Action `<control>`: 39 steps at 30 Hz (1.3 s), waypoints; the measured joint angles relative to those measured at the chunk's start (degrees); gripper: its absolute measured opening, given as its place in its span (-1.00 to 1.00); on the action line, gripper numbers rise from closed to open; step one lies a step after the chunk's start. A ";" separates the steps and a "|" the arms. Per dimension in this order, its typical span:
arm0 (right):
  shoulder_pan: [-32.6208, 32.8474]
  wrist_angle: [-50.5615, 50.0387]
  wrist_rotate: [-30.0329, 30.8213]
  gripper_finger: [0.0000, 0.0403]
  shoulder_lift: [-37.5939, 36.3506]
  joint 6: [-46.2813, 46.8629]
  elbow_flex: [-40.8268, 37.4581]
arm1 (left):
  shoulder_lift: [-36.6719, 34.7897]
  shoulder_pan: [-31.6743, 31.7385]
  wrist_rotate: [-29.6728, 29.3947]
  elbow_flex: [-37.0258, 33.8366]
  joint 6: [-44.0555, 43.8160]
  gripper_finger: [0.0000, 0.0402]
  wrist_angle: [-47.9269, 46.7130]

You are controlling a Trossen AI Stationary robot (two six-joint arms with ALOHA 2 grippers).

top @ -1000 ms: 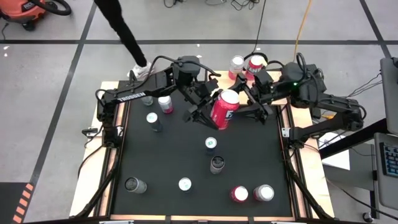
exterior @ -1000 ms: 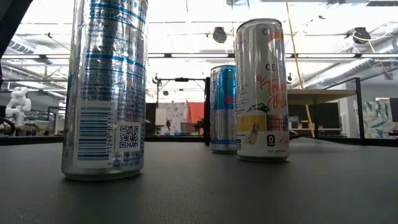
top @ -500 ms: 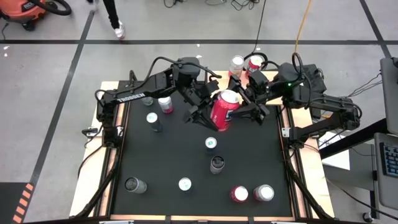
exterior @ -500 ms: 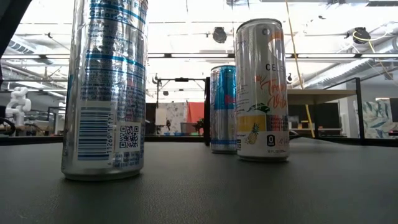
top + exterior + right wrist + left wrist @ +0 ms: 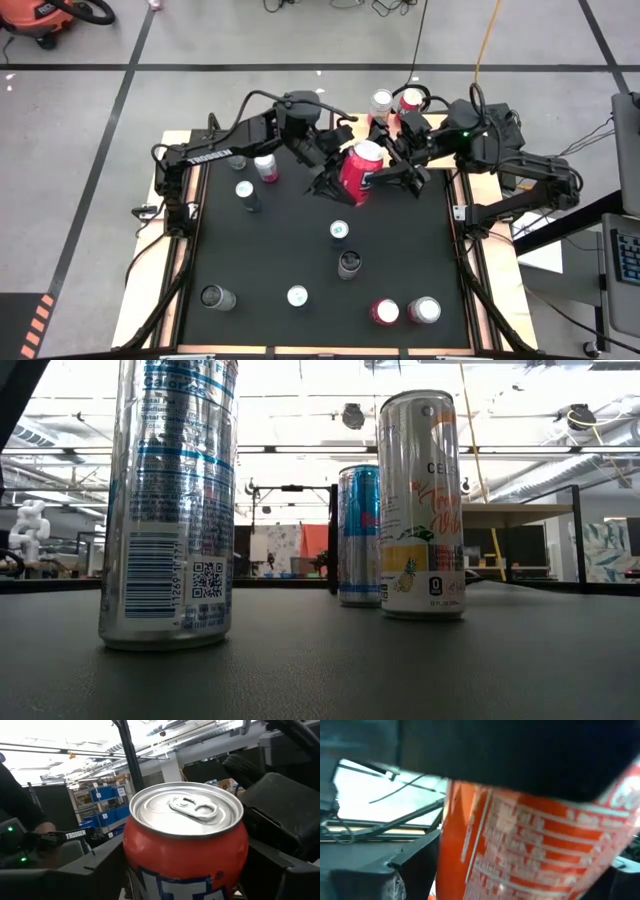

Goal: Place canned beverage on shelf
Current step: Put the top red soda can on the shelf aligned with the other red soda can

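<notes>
A red canned beverage (image 5: pixel 360 172) hangs above the far middle of the black mat, its silver top (image 5: pixel 186 809) up. My right gripper (image 5: pixel 392 176) comes at it from the table's right and is shut on it. My left gripper (image 5: pixel 328 172) reaches in level from the left. It stands open, one finger on either side of the can's printed wall (image 5: pixel 530 850). Behind both, two cans (image 5: pixel 380 103) (image 5: pixel 410 100) stand at the far edge. The shelf under them is mostly hidden by the arms. My right gripper pinches the can's side wall (image 5: pixel 132 852) between its two fingers (image 5: pixel 97 867), one on each side, a little below the top rim. The fingers lie level, coming from the table's right. The can stays nearly upright and clear of the mat.
Several cans stand loose on the black mat (image 5: pixel 270 250): a red one (image 5: pixel 266 167) and a silver one (image 5: pixel 245 192) at far left, two near the middle (image 5: pixel 339 230) (image 5: pixel 349 263), and more along the near edge (image 5: pixel 215 297) (image 5: pixel 385 311).
My left gripper has rolled a little about its own line while staying beside the can. My right gripper has closed in on the can from the right. The can hangs in nearly the same place, still upright. A person on the floor beyond the table has walked out of view.
</notes>
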 joint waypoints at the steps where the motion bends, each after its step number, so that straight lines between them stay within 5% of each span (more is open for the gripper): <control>1: -0.32 -0.31 0.01 0.43 -0.39 -0.03 -0.02 | 0.00 0.15 -0.51 -0.02 -0.05 0.82 -0.03; 18: -6.36 -12.01 3.05 0.43 -8.40 -3.47 -0.02 | -0.55 4.68 -5.67 -0.01 -1.19 0.99 -0.28; 29: -8.38 -27.56 13.14 0.43 -15.09 -11.90 0.00 | -1.28 7.30 -6.15 -0.07 -2.76 0.99 -9.66; 39: -8.38 -44.10 25.36 0.43 -19.14 -14.45 0.07 | -6.37 5.99 -20.46 -0.07 -2.13 0.99 -12.84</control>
